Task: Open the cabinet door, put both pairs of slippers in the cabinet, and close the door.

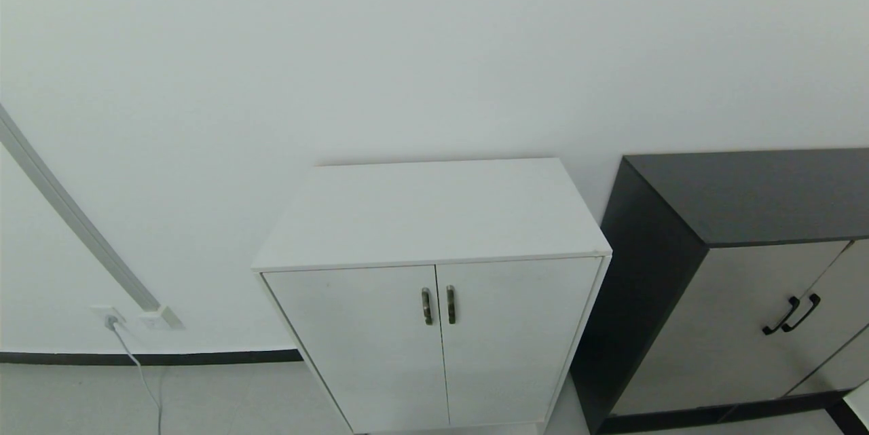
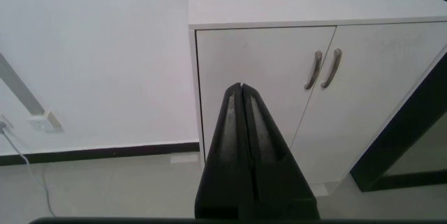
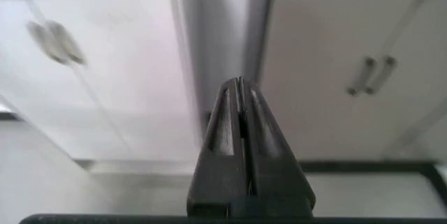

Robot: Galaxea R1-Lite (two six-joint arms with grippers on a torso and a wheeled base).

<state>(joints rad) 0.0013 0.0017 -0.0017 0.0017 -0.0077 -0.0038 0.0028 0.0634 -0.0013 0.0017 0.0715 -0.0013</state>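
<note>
Head view: white cabinet [image 1: 434,218] straight ahead against the wall, both doors shut, two handles [image 1: 426,306] side by side at the centre seam. Main risk: hooking the wrong handle, or both at once, since set so close together; would probably bind one door against the other or slip off. Second risk: going for the dark cabinet [image 1: 645,286] just beside it on the right, with its own pair of black handles [image 1: 791,315]; right wrist view faces the gap between the two cabinets, so easy to mix up. Third: pulling with fingers clamped, as there is no getting round a handle without parting them first; likely just a bump on the panel. Also possible: swinging the right-hand door into an arm parked too close. Cable [image 1: 139,370] trailing from the wall socket [image 1: 108,318] down to the floor on the left, worth avoiding if rolling closer. Left gripper [image 2: 242,88]: fully clenched, fingers pressed flat together, holding nothing, touching nothing, pointed at the left door [image 2: 237,56] but well short of it. Right gripper [image 3: 241,81]: same, pinched tight, empty, clear of both cabinets.
</note>
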